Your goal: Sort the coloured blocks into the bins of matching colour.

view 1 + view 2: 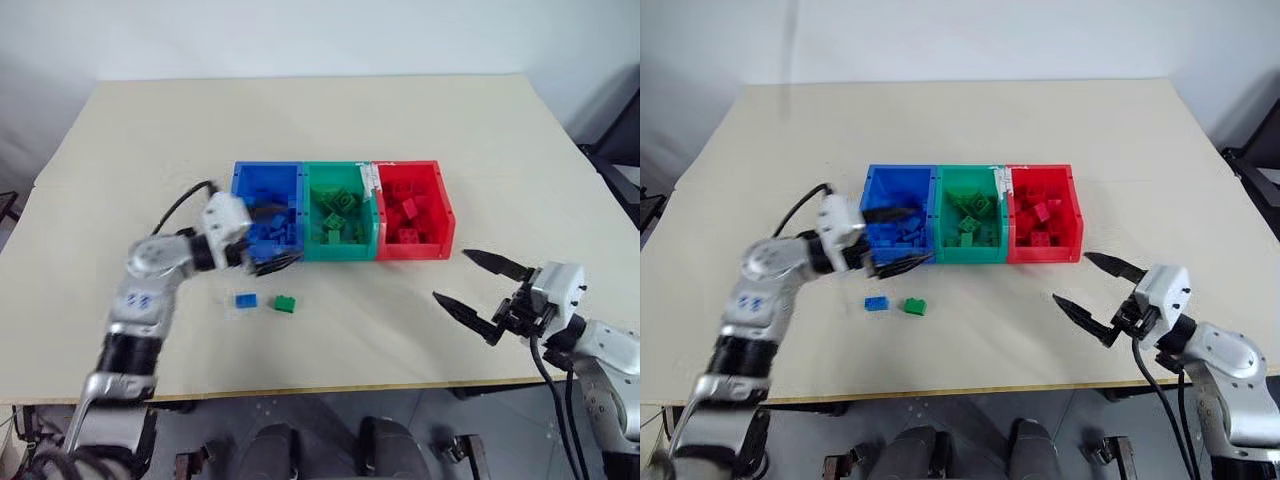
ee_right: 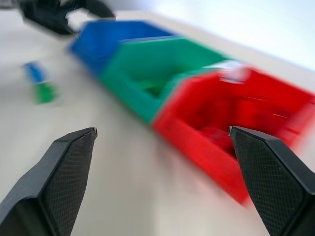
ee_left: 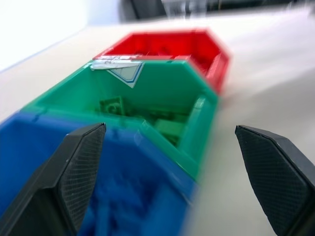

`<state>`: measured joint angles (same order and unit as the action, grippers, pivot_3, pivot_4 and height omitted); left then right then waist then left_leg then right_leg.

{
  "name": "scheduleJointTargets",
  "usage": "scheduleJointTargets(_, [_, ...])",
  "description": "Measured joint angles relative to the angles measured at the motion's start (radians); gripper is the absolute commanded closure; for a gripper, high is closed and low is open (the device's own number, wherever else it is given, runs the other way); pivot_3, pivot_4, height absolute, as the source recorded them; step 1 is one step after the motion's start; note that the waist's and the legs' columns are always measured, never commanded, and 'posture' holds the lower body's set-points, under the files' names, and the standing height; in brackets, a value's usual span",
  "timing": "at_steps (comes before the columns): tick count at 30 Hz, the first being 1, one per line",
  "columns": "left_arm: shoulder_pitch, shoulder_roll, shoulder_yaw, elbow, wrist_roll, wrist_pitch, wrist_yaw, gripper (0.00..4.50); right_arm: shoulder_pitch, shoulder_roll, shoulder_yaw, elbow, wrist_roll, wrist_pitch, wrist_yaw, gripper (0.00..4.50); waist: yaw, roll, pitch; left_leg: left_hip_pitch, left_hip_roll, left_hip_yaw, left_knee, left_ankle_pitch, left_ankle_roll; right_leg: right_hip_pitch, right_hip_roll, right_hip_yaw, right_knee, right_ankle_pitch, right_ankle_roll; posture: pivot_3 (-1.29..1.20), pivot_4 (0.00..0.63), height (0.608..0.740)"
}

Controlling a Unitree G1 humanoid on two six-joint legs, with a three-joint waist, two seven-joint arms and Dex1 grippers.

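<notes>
while both grippers gape empty | left gripper (image 1: 895, 240) straddles blue bin (image 1: 898, 181) corner | right gripper (image 1: 1092, 290) near red bin (image 1: 1044, 253)

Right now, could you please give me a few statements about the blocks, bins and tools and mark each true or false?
1. Two blocks lie loose on the table: a blue block and a green block. True.
2. The green bin stands between the blue bin and the red bin. True.
3. The right tool holds a red block. False: it is open and empty.
4. The left tool is at the red bin. False: it is open at the blue bin.
</notes>
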<state>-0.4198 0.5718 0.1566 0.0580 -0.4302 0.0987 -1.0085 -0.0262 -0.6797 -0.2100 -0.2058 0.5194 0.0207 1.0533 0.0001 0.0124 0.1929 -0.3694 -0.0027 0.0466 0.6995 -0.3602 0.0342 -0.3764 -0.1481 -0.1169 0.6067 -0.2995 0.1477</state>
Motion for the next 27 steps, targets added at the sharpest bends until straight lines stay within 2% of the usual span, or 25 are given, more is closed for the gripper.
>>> scheduleJointTargets(3, [0.143, 0.134, 0.13, -0.008, -0.021, -0.033, -0.056, 0.03, -0.086, -0.016, 0.082, 0.052, -0.012, -0.004, 0.106, 0.0, 0.001, 0.0, 0.0, 0.001, -0.001, 0.0, 0.0, 0.0, 0.0, 0.001, -0.001, 0.0, 0.0, 0.0, 0.0, 0.0, 0.15, 0.74])
scheduleJointTargets(8, [0.32, 0.243, 0.248, 0.034, -0.024, -0.07, -0.136, 0.03, -0.224, -0.039, 0.165, 0.163, -0.029, -0.024, 0.269, 0.0, 0.011, -0.001, 0.0, 0.0, -0.002, -0.001, 0.0, 0.0, 0.001, 0.001, -0.001, 0.0, -0.001, 0.0, 0.0, 0.0, 0.15, 0.74])
scheduleJointTargets(11, [0.359, 0.273, 0.262, 0.023, -0.026, -0.078, -0.173, 0.03, -0.273, -0.04, 0.173, 0.226, -0.036, -0.026, 0.314, 0.0, 0.025, -0.001, 0.0, -0.001, -0.002, -0.003, 0.0, -0.001, 0.001, 0.001, -0.002, -0.002, -0.001, 0.0, 0.0, 0.0, 0.15, 0.74])
scheduleJointTargets(16, [0.336, 0.271, 0.105, -0.102, 0.035, -0.078, -0.178, 0.03, -0.292, -0.04, 0.167, 0.281, -0.048, -0.044, 0.326, 0.0, 0.024, -0.001, 0.0, -0.001, -0.003, -0.004, -0.001, -0.001, 0.0, 0.001, -0.002, -0.002, -0.001, 0.0, 0.0, 0.0, 0.15, 0.74])
scheduleJointTargets(22, [0.113, 0.188, -0.157, -0.175, 0.182, 0.046, -0.064, 0.03, -0.219, -0.054, 0.138, 0.29, -0.058, -0.043, 0.311, 0.0, 0.022, -0.001, 0.0, -0.001, -0.003, -0.001, -0.001, -0.001, 0.0, 0.001, -0.001, -0.002, 0.0, 0.0, 0.0, 0.0, 0.15, 0.74])
scheduleJointTargets(27, [-0.027, 0.2, -0.333, -0.157, 0.27, 0.17, -0.118, 0.03, -0.143, -0.071, 0.082, 0.265, -0.058, -0.034, 0.28, 0.0, 0.021, -0.001, 0.0, 0.0, -0.002, 0.002, -0.001, -0.001, 0.0, 0.0, 0.001, -0.002, -0.001, 0.0, 0.0, 0.0, 0.15, 0.74])
